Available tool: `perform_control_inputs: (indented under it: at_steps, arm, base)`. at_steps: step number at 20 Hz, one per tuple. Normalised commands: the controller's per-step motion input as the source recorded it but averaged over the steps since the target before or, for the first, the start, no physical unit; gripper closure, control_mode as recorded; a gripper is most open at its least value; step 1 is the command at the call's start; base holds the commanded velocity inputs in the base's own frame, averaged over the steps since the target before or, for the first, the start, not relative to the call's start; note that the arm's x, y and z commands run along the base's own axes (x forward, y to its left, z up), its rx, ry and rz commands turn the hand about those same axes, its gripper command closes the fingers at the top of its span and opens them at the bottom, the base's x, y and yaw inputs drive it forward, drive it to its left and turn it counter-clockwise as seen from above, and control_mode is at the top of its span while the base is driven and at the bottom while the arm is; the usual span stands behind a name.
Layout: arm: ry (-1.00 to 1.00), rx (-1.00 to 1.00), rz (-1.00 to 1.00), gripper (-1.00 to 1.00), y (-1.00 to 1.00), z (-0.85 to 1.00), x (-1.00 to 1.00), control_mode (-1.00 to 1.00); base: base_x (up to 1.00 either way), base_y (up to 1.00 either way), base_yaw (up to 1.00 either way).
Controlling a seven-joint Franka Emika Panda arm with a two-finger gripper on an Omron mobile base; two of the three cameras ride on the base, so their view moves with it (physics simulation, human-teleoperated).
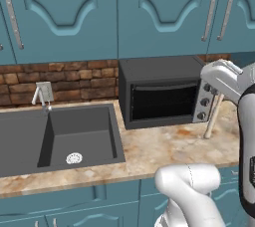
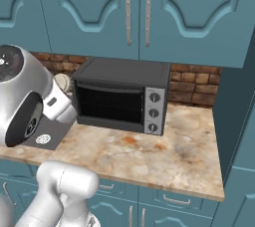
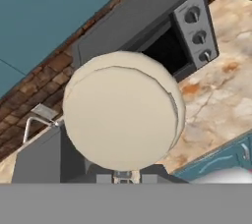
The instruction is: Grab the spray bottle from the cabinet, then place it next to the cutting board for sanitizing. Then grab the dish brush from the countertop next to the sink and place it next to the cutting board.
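My gripper point(image 1: 219, 93) is shut on the dish brush point(image 1: 213, 117). The brush's pale beige handle hangs down at a slant over the countertop point(image 1: 169, 146), right of the toaster oven. In the hand view the brush's round whitish head point(image 3: 120, 117) sits very close and hides most of the fingertips. From the right base view the head point(image 2: 62, 82) peeks out behind my arm. The dark grey sink point(image 1: 74, 136) lies to the left, with its silver faucet point(image 1: 41, 96). The teal cabinet point(image 1: 164, 12) doors above are closed. The spray bottle and cutting board are out of view.
A black toaster oven point(image 1: 162, 94) stands against the brick wall, between the sink and the brush. Marbled counter point(image 2: 164, 151) stretches to the right of it, up to a teal side panel point(image 2: 234, 121). Lower teal drawers run beneath the counter's edge.
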Motion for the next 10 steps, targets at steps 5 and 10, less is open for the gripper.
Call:
perform_control_inputs:
  at_steps: [5,10]
  arm:
    - [-0.32,0.0,-0.04,1.0,0.04,0.49,-0.7,-1.0]
    - [-0.35,0.01,-0.02,1.0,0.0,0.6,-0.6,-1.0]
  base:
    - [0.0,0.0,0.0]
    - [0.0,0.0,0.0]
